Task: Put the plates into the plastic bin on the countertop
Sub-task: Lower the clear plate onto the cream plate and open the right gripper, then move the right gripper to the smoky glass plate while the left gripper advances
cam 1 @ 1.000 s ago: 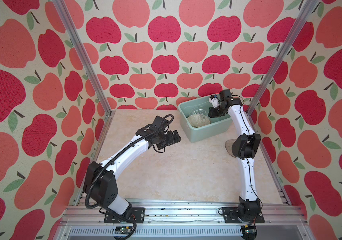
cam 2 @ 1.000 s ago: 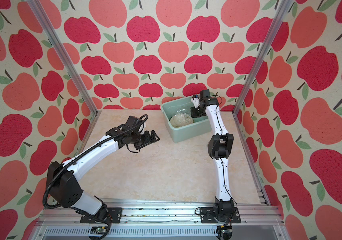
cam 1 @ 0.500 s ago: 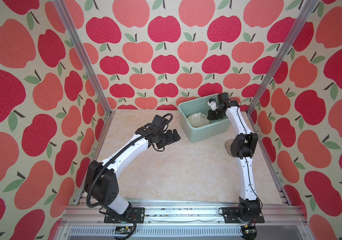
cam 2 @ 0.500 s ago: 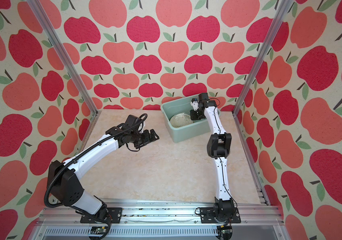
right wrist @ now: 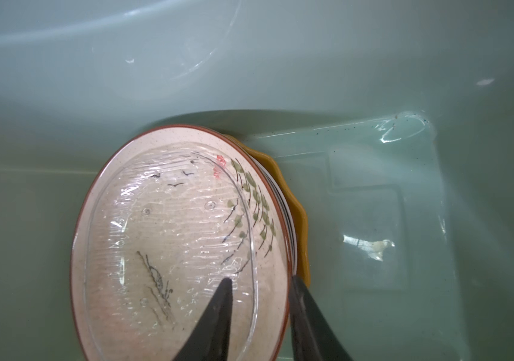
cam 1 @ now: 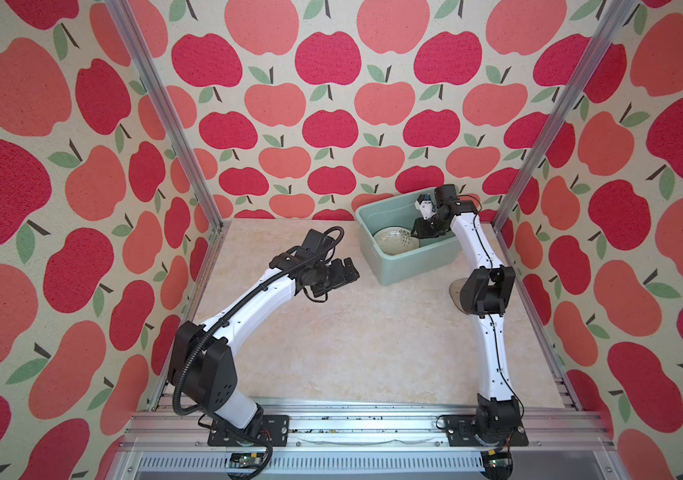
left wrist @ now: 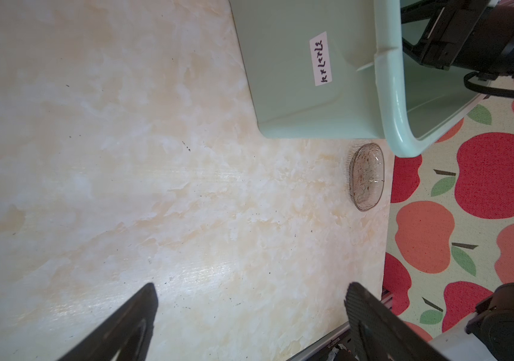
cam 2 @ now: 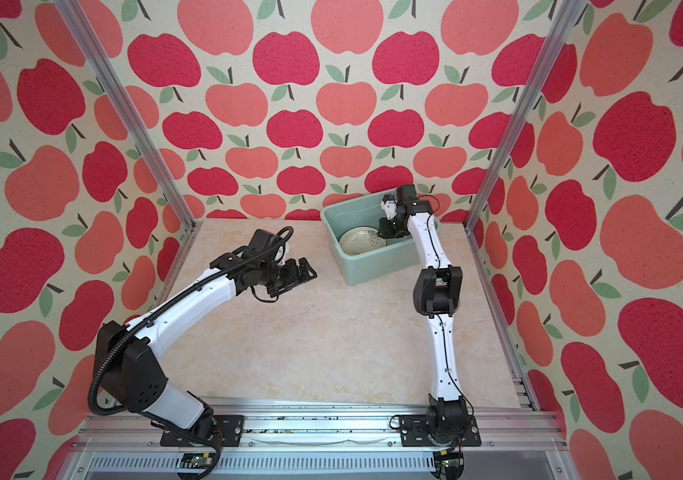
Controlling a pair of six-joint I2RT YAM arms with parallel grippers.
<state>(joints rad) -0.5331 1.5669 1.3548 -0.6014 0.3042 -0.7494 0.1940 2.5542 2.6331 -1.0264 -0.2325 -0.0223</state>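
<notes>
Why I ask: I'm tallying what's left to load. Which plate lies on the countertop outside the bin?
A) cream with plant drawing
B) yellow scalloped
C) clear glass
C: in the left wrist view a clear glass plate lies on the countertop beside the plastic bin, while the cream plate and yellow plate sit inside the bin.

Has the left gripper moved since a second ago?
No. The left gripper keeps its place above the countertop, just left of the pale mint-green plastic bin.
</notes>
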